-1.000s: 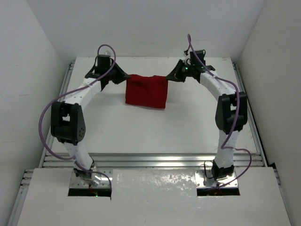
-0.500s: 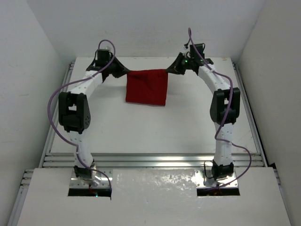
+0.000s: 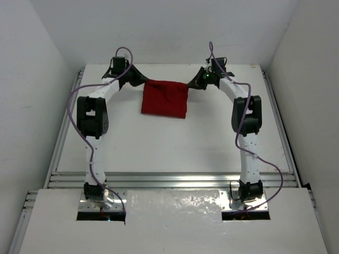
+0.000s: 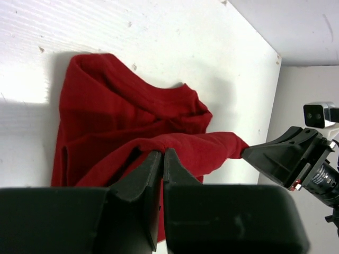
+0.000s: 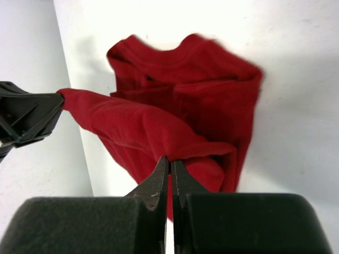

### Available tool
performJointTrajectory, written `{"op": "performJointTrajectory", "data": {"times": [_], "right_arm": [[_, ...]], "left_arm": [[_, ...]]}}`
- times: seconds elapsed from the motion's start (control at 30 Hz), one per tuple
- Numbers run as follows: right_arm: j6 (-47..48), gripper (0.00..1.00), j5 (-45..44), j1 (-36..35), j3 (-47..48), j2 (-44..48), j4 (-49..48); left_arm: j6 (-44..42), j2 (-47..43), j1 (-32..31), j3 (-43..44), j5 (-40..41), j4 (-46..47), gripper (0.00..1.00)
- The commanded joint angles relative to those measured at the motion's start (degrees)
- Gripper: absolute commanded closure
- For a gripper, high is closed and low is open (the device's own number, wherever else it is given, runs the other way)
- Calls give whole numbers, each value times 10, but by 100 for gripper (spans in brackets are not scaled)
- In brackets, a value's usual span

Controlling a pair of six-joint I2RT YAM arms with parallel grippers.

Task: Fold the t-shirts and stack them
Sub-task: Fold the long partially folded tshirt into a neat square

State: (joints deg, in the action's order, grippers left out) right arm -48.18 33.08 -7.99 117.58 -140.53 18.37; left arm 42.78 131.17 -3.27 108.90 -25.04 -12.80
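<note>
A dark red t-shirt (image 3: 165, 98) lies folded at the far middle of the white table (image 3: 175, 143), its far edge lifted and stretched between my two grippers. My left gripper (image 3: 144, 81) is shut on the shirt's far left corner; in the left wrist view its jaws (image 4: 162, 153) pinch a fold of the shirt (image 4: 122, 116). My right gripper (image 3: 189, 82) is shut on the far right corner; in the right wrist view its jaws (image 5: 169, 160) pinch the cloth (image 5: 185, 106). Each wrist view shows the other gripper at the far end of the held edge.
White walls close in the table at the back and both sides (image 3: 42, 69). A metal rail (image 3: 169, 180) runs along the near edge in front of the arm bases. The shirt sits close to the back wall.
Both arms have stretched farther toward the back of the table, carrying the shirt's held edge away from me. The grip on both corners is unchanged.
</note>
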Motion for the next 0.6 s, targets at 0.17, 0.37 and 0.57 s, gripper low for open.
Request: {"op": "performJointTrajectory", "data": {"times": [0.17,0.37,0.57], "right_arm": [[-21,100,11,15,26,-32,-88],[-21,78,8,18,52,-61,-103],[-4,25,4,32,155,-57,-88]], "left_arm": [[38,61,13,56,-54,112,97],[36,111,15,144,-27,87,71],[-28,-17,10,74,141,90,0]]}}
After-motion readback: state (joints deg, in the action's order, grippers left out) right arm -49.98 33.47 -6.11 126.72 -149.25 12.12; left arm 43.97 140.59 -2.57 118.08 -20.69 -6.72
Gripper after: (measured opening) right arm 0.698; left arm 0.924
